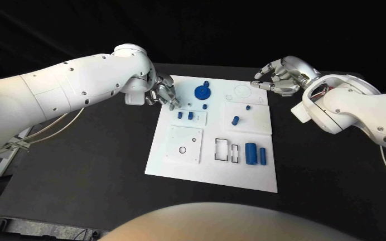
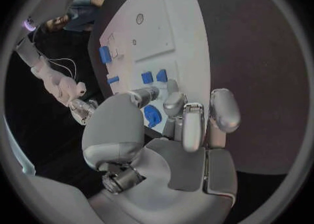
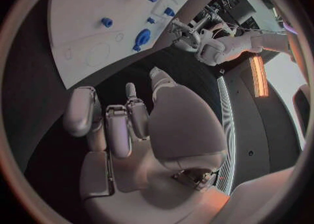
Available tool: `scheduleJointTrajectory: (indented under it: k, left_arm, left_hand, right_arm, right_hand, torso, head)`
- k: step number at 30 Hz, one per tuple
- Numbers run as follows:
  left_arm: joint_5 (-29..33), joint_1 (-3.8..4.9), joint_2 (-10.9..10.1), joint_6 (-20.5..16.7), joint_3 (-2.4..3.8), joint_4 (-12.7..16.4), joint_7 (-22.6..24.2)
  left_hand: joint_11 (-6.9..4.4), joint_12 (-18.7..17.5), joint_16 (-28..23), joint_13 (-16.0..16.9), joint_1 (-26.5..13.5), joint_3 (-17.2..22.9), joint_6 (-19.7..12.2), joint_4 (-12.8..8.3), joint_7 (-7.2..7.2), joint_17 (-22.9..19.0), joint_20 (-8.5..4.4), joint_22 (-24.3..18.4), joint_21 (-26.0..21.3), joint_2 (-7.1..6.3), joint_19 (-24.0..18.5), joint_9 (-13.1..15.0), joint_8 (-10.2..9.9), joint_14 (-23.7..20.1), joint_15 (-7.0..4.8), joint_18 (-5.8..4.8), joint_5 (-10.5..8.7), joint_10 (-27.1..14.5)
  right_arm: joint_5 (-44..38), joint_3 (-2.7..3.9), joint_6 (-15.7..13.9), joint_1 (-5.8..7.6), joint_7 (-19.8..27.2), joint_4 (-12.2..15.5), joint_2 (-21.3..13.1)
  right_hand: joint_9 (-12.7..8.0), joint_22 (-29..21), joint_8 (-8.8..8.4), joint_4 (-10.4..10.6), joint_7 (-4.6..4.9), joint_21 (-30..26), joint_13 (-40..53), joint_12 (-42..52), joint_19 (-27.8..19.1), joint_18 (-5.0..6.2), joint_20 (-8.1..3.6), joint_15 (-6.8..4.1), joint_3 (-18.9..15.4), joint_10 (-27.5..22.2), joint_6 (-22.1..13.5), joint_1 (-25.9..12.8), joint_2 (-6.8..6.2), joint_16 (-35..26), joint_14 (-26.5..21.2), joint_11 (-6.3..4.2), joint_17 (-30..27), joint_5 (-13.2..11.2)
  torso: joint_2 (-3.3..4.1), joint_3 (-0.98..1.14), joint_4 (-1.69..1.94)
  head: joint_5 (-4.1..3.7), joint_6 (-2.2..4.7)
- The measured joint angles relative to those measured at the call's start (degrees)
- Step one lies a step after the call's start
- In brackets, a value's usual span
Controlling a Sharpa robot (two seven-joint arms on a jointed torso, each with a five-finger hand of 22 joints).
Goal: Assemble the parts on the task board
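Table (image 1: 96, 168), black, carries the white task board (image 1: 211, 171) at its middle, seen from the robot's head; going from left to right, the left hand (image 1: 163, 94) comes first, hovering at the board's far left edge with its fingers pointed down and toward the board, holding nothing, fingers loosely apart as the left wrist view shows (image 2: 186, 130); just beside its fingertips, a little to the right on the board, lies the large round blue part (image 1: 202, 91), a disc with a knob on it; below it sit two small blue blocks (image 1: 185, 116) side by side, the nearest pieces to that hand, and further right a short blue peg (image 1: 236, 121) lies tilted near the board's middle; at the near right of the board two blue cylinders (image 1: 256, 153) lie side by side, their long axes running away from the robot, next to two empty rectangular slots (image 1: 226, 150); last, at the far right, the right hand (image 1: 278, 78) hangs off the board's far right corner, over the table, fingers curled inward around nothing; judging by this layout, the round part lies just right of the left hand and well apart from the right hand, so the left hand seems better placed to reach it.
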Motion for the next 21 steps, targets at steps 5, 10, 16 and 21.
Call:
scheduleJointTrajectory:
  k: [5, 10, 16, 21]
  left_arm:
    - [1.45, 0.02, -2.60, -7.60, 0.27, 3.13, 4.85]
    - [2.79, -0.25, -3.85, -16.08, 0.22, 5.92, 11.33]
    - [2.34, -1.67, -3.96, -26.37, -0.48, 7.88, 20.12]
    - [-3.01, -3.11, -2.61, -33.67, -1.05, 7.98, 27.52]
  left_hand:
    - [1.25, -6.66, -1.47, -8.13, 1.69, 0.23, -3.28, -0.03, 1.54, 0.00, 0.71, -7.67, -4.75, -1.10, -4.69, -0.04, -1.50, 0.05, 0.75, 1.10, 0.00, -6.11]
    - [4.39, -15.01, -15.59, -17.70, 7.17, -0.38, -9.20, 0.30, 4.90, -10.50, 2.99, -24.91, -17.68, -2.66, -15.86, -1.85, -4.01, -6.73, 3.74, 4.06, 0.00, -17.08]
    - [7.46, -22.82, -32.24, -25.17, 15.14, -2.43, -15.09, -1.22, 7.03, -29.03, 5.62, -31.63, -27.23, -4.60, -19.92, -6.59, -7.81, -20.88, 6.53, 4.06, 0.00, -26.65]
    - [8.60, -26.73, -33.00, -30.07, 20.11, -4.68, -16.32, -2.64, 6.70, -31.52, 6.34, -33.20, -29.65, -5.24, -20.35, -9.34, -7.89, -23.46, 7.48, 4.05, 0.00, -32.17]
  right_arm:
    - [0.00, 0.00, -0.03, 0.00, 0.03, -0.17, -0.03]
    - [0.01, 0.00, -0.09, -0.01, 0.08, -0.34, -0.11]
    - [0.04, 0.00, -0.18, -0.08, 0.21, -0.42, -0.13]
    - [0.06, 0.00, -0.46, -0.29, 0.46, -0.48, -0.12]
  right_hand:
    - [0.00, 0.00, 0.00, 0.00, 0.00, 0.00, 0.00, 0.00, 0.00, 0.00, 0.00, 0.00, 0.00, 0.00, 0.00, -0.37, 0.37, 0.00, 0.00, 0.00, 0.00, 0.00]
    - [0.00, 0.00, 0.00, 0.00, 0.00, 0.00, 0.00, 0.00, 0.00, 0.00, 0.00, 0.00, 0.00, 0.00, 0.00, -0.37, 0.37, 0.00, 0.00, 0.00, 0.00, 0.00]
    - [0.00, -0.11, 0.00, 0.00, 0.00, 0.00, -0.01, 0.00, 0.00, 0.00, 0.00, 0.00, 0.00, 0.00, 0.00, -0.37, 0.37, 0.00, 0.00, 0.00, 0.00, 0.00]
    - [-0.09, -1.39, 0.02, 0.00, 0.00, -2.12, -0.01, -0.97, -1.03, 0.91, -0.01, 0.00, 0.00, -0.81, 0.00, -0.37, 0.37, -1.01, 0.00, 0.01, 0.00, 0.54]
  torso:
    - [0.01, 0.00, 0.00]
    - [0.02, -0.04, 0.09]
    - [0.01, -0.13, 0.16]
    - [0.01, -0.17, 0.16]
  head:
    - [-0.38, 0.19]
    - [-0.62, 0.56]
    - [-0.96, 1.03]
    - [-1.38, 1.52]
